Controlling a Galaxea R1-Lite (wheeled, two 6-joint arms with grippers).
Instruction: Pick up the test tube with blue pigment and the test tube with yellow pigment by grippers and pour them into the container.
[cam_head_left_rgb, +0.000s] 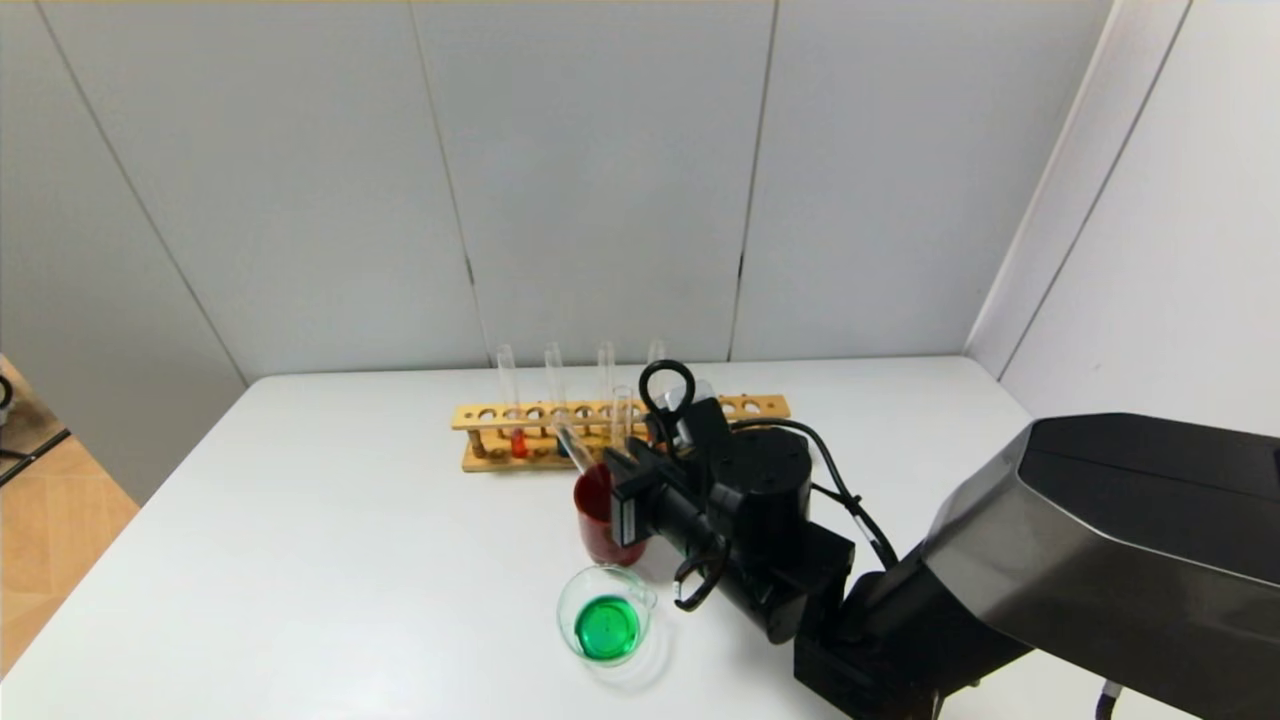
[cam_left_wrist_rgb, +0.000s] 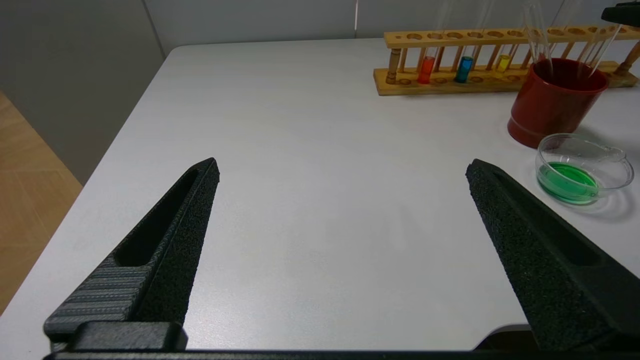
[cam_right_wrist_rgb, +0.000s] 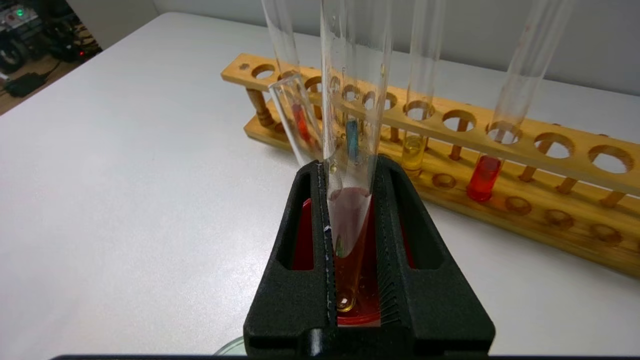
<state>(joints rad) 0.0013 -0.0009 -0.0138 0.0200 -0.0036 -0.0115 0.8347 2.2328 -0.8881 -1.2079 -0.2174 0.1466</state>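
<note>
My right gripper is shut on a clear test tube with only a trace of yellow at its bottom. It holds the tube upright, its bottom inside the dark red cup. Another empty tube leans in that cup. The glass beaker holds green liquid and stands in front of the cup. My left gripper is open and empty over bare table to the left, out of the head view.
The wooden rack stands behind the cup. It holds tubes of red, blue, yellow and red liquid. The table's left edge is near the left gripper.
</note>
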